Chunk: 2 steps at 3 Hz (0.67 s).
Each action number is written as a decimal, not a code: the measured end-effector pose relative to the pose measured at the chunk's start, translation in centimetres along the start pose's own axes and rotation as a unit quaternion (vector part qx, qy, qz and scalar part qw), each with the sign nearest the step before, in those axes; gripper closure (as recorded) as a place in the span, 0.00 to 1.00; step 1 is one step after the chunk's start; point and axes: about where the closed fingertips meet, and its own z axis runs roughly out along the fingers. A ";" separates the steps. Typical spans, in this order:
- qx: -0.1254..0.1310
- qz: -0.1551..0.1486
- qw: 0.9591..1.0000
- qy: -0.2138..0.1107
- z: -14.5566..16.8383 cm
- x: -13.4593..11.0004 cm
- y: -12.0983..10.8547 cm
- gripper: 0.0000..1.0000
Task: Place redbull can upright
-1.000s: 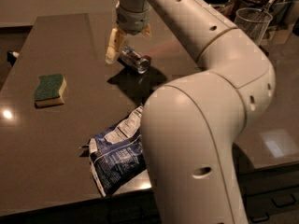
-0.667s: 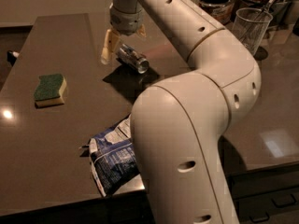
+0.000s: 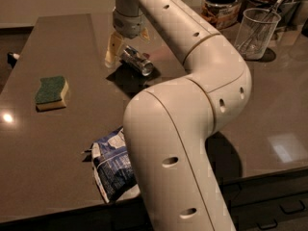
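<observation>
The tool (image 3: 127, 48) hangs low over the far part of the bench (image 3: 57, 42) with its fingers spread. The pale left finger (image 3: 112, 49) points down just beside the redbull can (image 3: 137, 60). The can lies on its side on the bench, under and slightly right of the tool, its shiny rim facing the near right. Nearer on the left is a green sponge (image 3: 51, 91), and a blue snack bag (image 3: 112, 166) lies at the front edge.

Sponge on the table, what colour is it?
The sponge is green on top, pale yellow below, in the camera view. The gripper is at the can.
</observation>
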 end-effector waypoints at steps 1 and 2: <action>-0.004 0.000 1.000 0.003 0.6 -0.2 -0.2 0.17; -0.015 -0.005 1.000 0.003 1.1 -0.5 0.0 0.41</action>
